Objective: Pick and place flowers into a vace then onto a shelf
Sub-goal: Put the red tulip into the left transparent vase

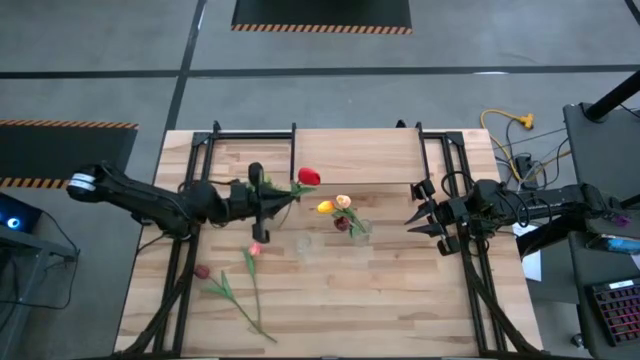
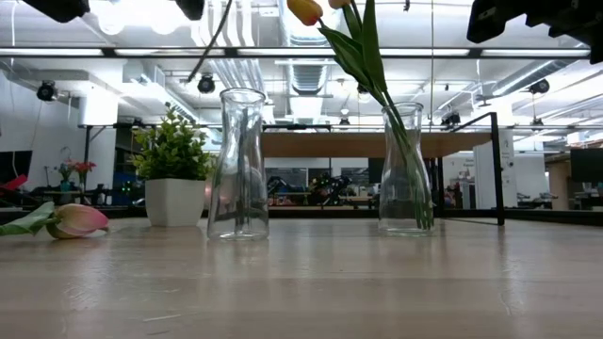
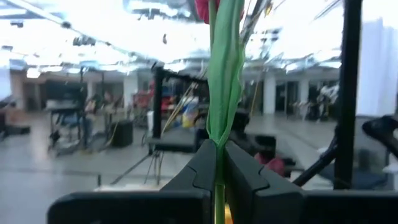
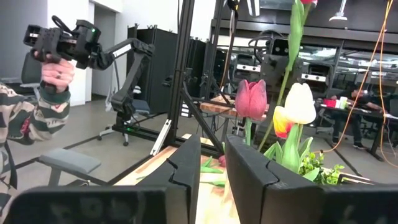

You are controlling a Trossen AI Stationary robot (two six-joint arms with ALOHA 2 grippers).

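My left gripper (image 1: 264, 203) hangs over the table's left half, shut on a red tulip (image 1: 309, 177) whose head points toward the vases. A clear vase (image 2: 405, 169) holds yellow, peach and maroon flowers (image 1: 340, 210). Beside it stands an empty clear vase (image 2: 238, 165). A pink tulip (image 1: 253, 250) and a dark one (image 1: 203, 271) lie flat on the tabletop near the left. The shelf (image 2: 320, 144) stands behind the vases. My right gripper (image 4: 211, 168) waits open at the right, level with the filled vase, nothing between its fingers. My left gripper pinches the red tulip's green stem (image 3: 219, 163) between its two fingers, partway up the stem, at the base of the long leaf (image 3: 225, 74). The fingers come from the table's left. The tulip is lifted clear of the table, its head (image 3: 208, 6) beyond the fingertips.
A small bushy plant in a white pot (image 2: 172, 184) stands at the back left. Black frame bars (image 1: 190, 250) run along both sides of the table. In the right wrist view a person's hand (image 4: 57, 71) holds a control handle beyond the table.
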